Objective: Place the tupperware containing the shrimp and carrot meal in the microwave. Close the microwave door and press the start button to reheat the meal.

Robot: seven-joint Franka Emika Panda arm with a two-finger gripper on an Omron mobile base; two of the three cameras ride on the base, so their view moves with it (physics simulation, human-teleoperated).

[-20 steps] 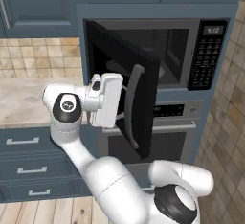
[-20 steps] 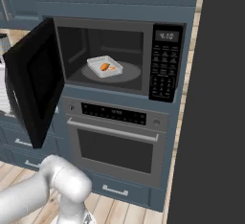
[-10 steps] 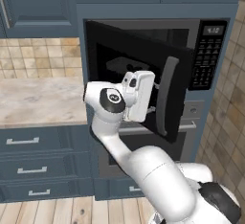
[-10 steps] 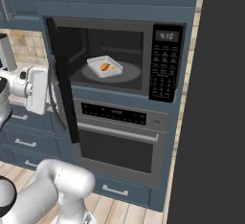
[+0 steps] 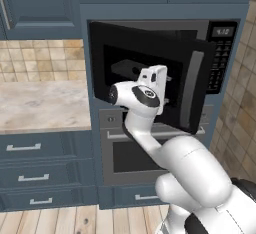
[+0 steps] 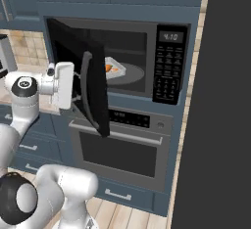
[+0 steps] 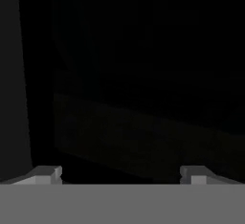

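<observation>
The microwave (image 6: 147, 32) has its microwave door (image 6: 95, 93) about half shut, seen nearly edge-on in the right base view, with the grey handle (image 6: 87, 88) facing out. Inside, the tupperware (image 6: 113, 71) rests on the grey turntable (image 6: 132, 75), and orange bits of the shrimp and carrot meal (image 6: 108, 68) show just past the door's edge. My gripper (image 7: 119, 174) is open and empty, its fingertips (image 7: 46, 173) wide apart against the door's dark glass. In the left base view the hand (image 5: 156, 75) presses on the door (image 5: 130, 53) left of the handle (image 5: 192, 90).
The keypad panel (image 6: 169, 71) with its lit display sits right of the cavity. An oven (image 6: 122, 149) with a horizontal bar handle is below. A stone counter (image 5: 40, 103) over blue drawers lies to the left, and a tall dark wall (image 6: 220, 125) stands at the right.
The door has swung from wide open to about half shut. My hand has followed it to the right, staying on its outer face. The gripper stayed open.
</observation>
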